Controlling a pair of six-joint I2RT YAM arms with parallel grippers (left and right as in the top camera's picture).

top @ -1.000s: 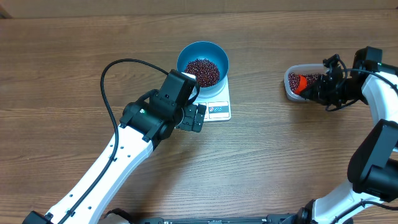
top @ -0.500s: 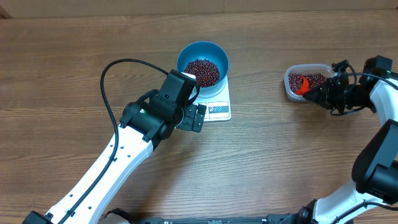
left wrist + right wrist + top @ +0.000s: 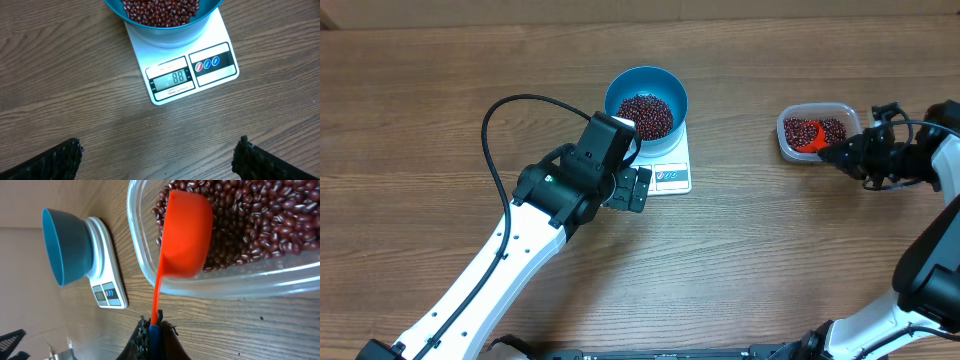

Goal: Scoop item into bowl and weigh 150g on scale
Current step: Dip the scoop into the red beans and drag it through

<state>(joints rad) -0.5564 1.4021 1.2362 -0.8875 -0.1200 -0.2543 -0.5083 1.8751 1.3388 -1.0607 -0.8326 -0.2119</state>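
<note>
The blue bowl [image 3: 646, 100] stands on the white scale [image 3: 668, 168] and holds a heap of dark red beans [image 3: 645, 116]; the scale's display [image 3: 171, 78] is lit. My left gripper [image 3: 159, 156] hovers open over bare table just in front of the scale, nothing between its fingers. My right gripper [image 3: 155, 326] is shut on the blue-tipped handle of the red scoop [image 3: 185, 235], whose cup rests in the clear tub [image 3: 815, 131] among more beans [image 3: 260, 215]. The bowl [image 3: 65, 245] and scale [image 3: 107, 285] also show in the right wrist view.
The left arm [image 3: 520, 250] and its black cable [image 3: 500, 110] lie across the table's left half. The right arm [image 3: 930, 180] comes in along the right edge, beside the tub.
My right gripper has drawn back to the right, and the red scoop has slid with it toward the tub's near rim. The left arm, bowl and scale have not moved.
</note>
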